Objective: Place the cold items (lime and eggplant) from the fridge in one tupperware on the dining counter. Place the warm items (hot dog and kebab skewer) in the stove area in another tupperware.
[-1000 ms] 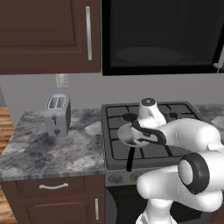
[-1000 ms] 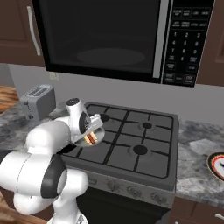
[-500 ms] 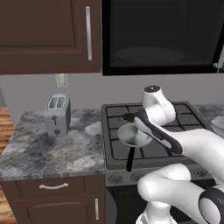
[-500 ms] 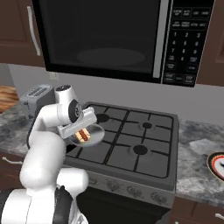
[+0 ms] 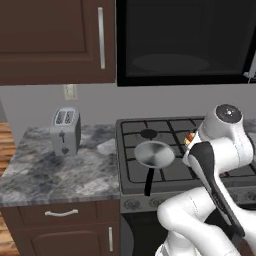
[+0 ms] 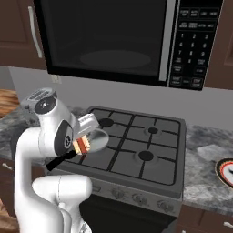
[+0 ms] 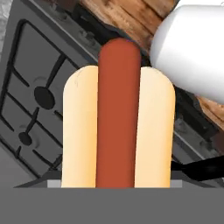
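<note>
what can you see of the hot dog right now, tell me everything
The hot dog is a reddish-brown sausage lying in a pale tan bun split lengthwise, smooth and matte. In the hand view it runs straight up from between the gripper's fingertips, so the gripper holds it lifted above the stove. In the right base view its end shows as tan-red-tan stripes beside the pan. It looks whole and touches nothing but the gripper.

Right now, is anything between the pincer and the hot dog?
No. The hot dog is already in the pincer, which is lifted over the front left of the stove beside the pan. No tupperware can be seen, so the way to it can't be judged.
</note>
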